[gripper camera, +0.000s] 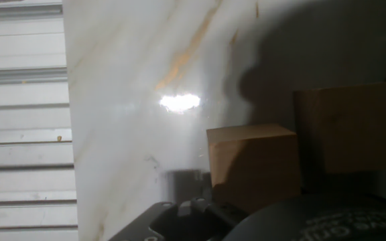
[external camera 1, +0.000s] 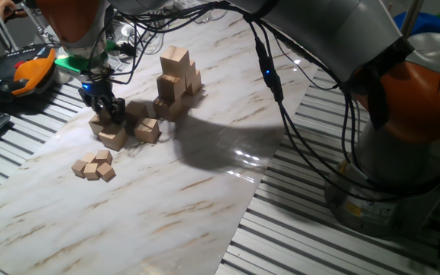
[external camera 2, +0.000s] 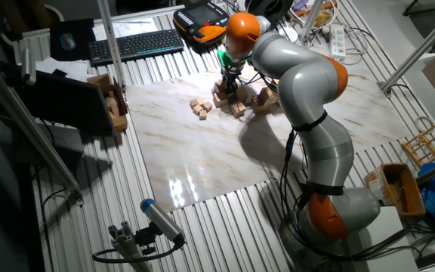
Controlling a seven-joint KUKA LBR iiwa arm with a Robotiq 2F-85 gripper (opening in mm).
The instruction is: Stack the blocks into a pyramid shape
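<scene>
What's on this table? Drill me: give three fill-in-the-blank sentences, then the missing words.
The stacked blocks are made of ___.
The gripper is down among the loose blocks, not at the cluster of much ___ cubes.
The board under them has a ___ pattern.
Missing words: wood; smaller; marble.

A pale-tan wooden cube (gripper camera: 253,164) rests on the white marbled bench (gripper camera: 126,87); a second cube (gripper camera: 350,127) lies at three o'clock.
</scene>
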